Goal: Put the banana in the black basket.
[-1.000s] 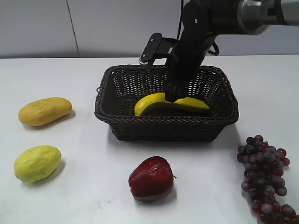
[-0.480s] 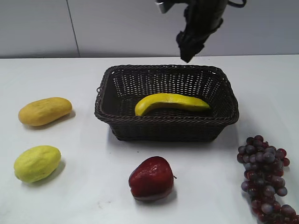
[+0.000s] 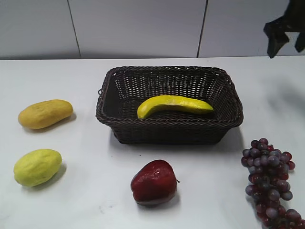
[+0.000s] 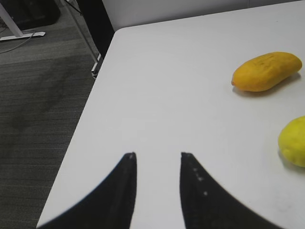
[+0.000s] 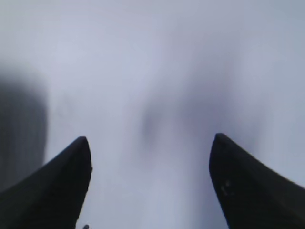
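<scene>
The banana (image 3: 172,105), long and bright yellow, lies inside the black basket (image 3: 169,127) at the table's middle. My right gripper (image 3: 285,44) is open and empty, high at the far right of the exterior view, well away from the basket. In the right wrist view its jaws (image 5: 149,141) are wide apart over blurred white table. My left gripper (image 4: 157,155) is open and empty over the table's left edge; it does not show in the exterior view.
An orange-yellow oval fruit (image 3: 45,113) (image 4: 266,71) and a yellow-green oval fruit (image 3: 37,166) (image 4: 293,141) lie at the left. A red apple (image 3: 154,182) sits in front of the basket. Purple grapes (image 3: 270,181) lie at the front right.
My right gripper let go of the banana in the basket, rose, and swung away to the far right. The banana stays in the basket.
</scene>
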Controlling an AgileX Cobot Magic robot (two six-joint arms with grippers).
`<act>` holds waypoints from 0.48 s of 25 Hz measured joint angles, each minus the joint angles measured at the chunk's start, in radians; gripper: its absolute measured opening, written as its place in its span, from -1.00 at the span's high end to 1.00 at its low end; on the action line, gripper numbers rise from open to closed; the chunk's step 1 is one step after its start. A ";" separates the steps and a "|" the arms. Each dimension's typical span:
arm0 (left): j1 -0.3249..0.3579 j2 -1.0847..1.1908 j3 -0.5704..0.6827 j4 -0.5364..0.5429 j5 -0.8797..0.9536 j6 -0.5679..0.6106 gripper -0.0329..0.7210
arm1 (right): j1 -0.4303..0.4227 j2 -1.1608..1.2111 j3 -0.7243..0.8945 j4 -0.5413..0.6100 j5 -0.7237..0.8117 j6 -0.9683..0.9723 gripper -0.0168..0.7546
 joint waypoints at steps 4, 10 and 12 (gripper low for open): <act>0.000 0.000 0.000 0.000 0.000 0.000 0.30 | -0.033 -0.016 0.114 0.001 0.000 0.019 -0.55; 0.000 0.000 0.000 0.000 0.000 0.000 0.30 | -0.033 -0.120 0.312 0.025 0.000 0.023 -0.55; 0.000 0.000 0.000 0.000 0.000 0.000 0.30 | -0.033 -0.189 0.386 0.026 0.000 0.028 -0.55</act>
